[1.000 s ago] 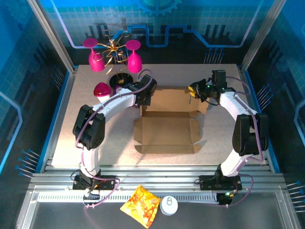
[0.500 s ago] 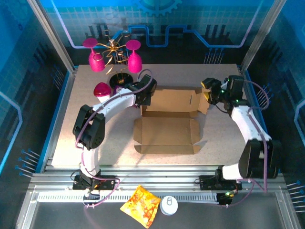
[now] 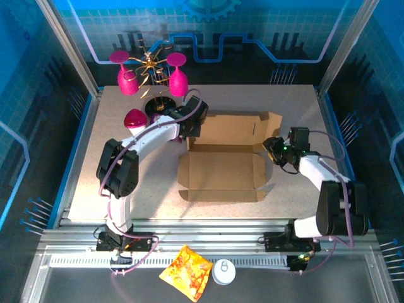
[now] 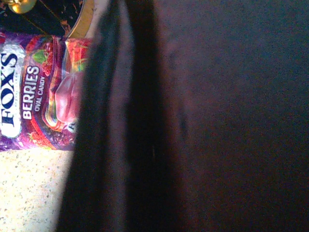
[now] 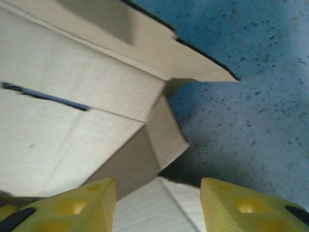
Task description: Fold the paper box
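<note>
Speckled desk, brown box lying open at its middle.
Left jaws are closed at the box's far-left corner, beside the raised back flap; right jaws stand apart just off the box's right edge, facing a side tab.

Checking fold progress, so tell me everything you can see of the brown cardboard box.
The plain brown corrugated cardboard box lies unfolded on the table: base panel flat, far panel raised, tabbed flaps at the sides. The left gripper sits shut at its far left corner; the open right gripper is off its right edge.
</note>
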You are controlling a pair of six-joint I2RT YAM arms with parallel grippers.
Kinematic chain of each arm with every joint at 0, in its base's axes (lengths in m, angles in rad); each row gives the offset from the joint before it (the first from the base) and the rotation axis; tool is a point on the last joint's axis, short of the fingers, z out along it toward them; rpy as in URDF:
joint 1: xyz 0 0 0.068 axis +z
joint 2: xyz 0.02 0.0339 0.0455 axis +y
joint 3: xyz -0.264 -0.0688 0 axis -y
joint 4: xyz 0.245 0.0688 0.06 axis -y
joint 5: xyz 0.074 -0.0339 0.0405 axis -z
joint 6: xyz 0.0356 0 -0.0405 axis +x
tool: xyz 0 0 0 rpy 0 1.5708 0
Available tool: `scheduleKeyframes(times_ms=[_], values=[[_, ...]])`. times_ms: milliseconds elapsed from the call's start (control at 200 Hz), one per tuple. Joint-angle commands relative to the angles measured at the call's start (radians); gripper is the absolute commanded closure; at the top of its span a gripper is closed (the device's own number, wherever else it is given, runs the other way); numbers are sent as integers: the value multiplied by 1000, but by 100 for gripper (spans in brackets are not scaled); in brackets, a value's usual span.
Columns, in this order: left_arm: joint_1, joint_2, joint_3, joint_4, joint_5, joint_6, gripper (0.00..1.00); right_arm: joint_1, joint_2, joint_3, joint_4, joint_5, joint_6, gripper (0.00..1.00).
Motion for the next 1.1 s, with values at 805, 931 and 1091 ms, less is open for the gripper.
scheduleKeyframes(times_ms=[805,931,1091], values=[[15,24,73,-19,21,-4,100,72,261,168,66,27,-201,77],[15,32,81,-24,24,-1,100,113,230,238,-6,80,-252,89],[15,43,97,-35,24,-8,100,199,194,328,-165,234,-361,97]])
